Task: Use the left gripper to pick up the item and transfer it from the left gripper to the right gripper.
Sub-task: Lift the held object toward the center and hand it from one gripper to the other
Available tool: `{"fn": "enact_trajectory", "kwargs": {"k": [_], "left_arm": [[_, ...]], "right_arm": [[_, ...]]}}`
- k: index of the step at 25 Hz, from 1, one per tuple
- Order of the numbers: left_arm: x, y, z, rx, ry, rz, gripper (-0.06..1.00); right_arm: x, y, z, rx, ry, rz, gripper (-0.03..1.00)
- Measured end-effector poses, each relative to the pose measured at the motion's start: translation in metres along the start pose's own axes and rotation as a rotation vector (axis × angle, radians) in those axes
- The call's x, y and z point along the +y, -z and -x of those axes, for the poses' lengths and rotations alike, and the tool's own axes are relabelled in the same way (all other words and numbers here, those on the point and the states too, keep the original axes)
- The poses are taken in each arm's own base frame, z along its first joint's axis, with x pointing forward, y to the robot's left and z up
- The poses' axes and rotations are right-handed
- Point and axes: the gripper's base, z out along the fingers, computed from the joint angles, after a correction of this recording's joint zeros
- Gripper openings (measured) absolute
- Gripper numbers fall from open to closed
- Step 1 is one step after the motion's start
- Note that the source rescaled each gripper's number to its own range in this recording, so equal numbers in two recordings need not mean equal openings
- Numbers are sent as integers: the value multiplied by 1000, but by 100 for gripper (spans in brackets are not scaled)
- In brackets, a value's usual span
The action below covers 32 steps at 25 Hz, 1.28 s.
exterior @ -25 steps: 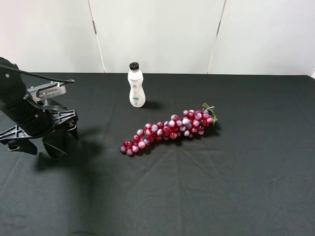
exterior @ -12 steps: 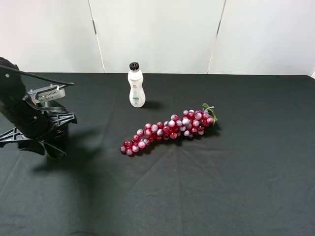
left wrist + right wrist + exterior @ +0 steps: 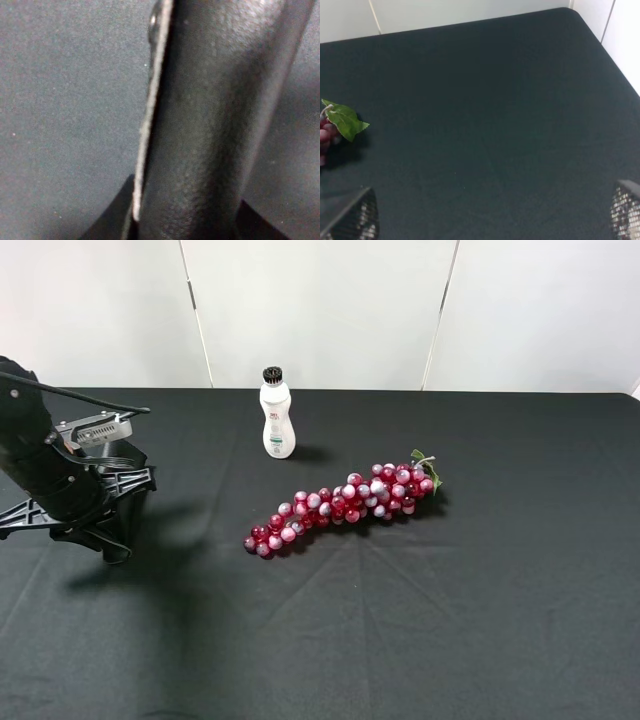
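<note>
The item, a black leather-like case (image 3: 215, 125), fills the left wrist view edge-on, its pale seam running down its side. In the exterior high view the left gripper (image 3: 105, 538) is low over the cloth at the far left, its truss fingers closed around the dark case (image 3: 120, 543), which is hard to tell from the black cloth. The right gripper (image 3: 490, 220) is open and empty, its mesh fingertips (image 3: 350, 215) at the frame's lower corners. It is out of the exterior high view.
A white black-capped bottle (image 3: 276, 415) stands at the back centre. A red grape bunch (image 3: 340, 505) lies mid-table, and its green leaf (image 3: 345, 120) shows in the right wrist view. Black cloth (image 3: 450, 620) covers the table, with white walls behind.
The left gripper's fingers have drawn together around the case and the arm has shifted slightly. The bottle and grapes have not moved.
</note>
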Motion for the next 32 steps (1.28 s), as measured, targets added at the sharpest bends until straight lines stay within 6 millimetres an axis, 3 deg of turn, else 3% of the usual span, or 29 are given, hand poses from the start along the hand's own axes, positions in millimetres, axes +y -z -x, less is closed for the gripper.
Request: {"fn": "enact_trajectory", "kwargs": {"k": [4, 16, 32], "left_arm": [[-1, 5, 0, 4, -8, 0, 2], [4, 62, -12, -20, -62, -25, 2], [25, 132, -51, -54, -229, -50, 1]], "right_arm": [[0, 0, 0, 0, 0, 0, 100], [0, 0, 0, 0, 0, 0, 100], [0, 0, 0, -1, 0, 0, 100]]}}
